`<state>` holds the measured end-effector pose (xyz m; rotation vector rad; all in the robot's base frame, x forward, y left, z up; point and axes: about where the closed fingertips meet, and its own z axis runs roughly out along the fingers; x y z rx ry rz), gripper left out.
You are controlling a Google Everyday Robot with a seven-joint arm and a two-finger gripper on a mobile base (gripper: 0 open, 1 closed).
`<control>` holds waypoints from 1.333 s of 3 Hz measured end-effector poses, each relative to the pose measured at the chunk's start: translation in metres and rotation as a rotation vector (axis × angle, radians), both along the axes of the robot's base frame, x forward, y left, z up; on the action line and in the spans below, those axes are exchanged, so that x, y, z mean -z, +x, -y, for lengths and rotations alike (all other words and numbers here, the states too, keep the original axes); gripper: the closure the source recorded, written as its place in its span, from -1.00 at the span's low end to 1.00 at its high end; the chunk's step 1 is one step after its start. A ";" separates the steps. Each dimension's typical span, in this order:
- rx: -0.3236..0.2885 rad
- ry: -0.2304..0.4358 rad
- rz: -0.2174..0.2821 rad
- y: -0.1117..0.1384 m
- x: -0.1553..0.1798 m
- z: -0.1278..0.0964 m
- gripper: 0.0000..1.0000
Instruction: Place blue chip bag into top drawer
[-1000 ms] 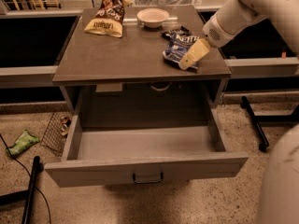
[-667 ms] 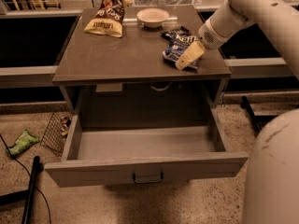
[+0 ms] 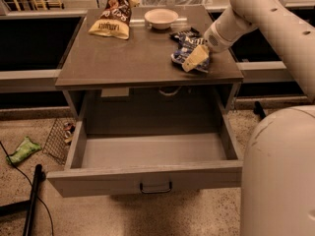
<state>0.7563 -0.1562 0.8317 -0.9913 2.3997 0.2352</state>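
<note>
The blue chip bag point(image 3: 186, 50) lies crinkled on the right part of the cabinet top point(image 3: 128, 58), near its front edge. My gripper point(image 3: 195, 59) comes in from the upper right and rests on the bag's right front side, covering part of it. The top drawer point(image 3: 147, 177) is pulled wide open below the cabinet top. Its grey floor point(image 3: 152, 149) is bare and its dark handle point(image 3: 156, 187) sits at the centre of the front panel.
A yellow-and-brown chip bag point(image 3: 112, 14) stands at the back left of the top and a white bowl point(image 3: 161, 17) at the back centre. The dark upper end of the blue bag lies towards the back. My white arm point(image 3: 280, 171) fills the right foreground. A wire basket point(image 3: 60, 137) and a green packet point(image 3: 21, 150) lie on the floor at left.
My gripper has shifted slightly left over the blue chip bag. My arm's body has swung further into the right foreground. The bag and the drawer have not moved.
</note>
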 end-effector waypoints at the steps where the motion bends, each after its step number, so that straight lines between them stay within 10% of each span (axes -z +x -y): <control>1: 0.005 0.001 -0.014 0.004 0.008 -0.003 -0.15; 2: 0.005 0.001 -0.014 0.005 0.008 -0.004 0.31; 4: -0.206 0.039 0.188 -0.048 -0.077 -0.028 1.00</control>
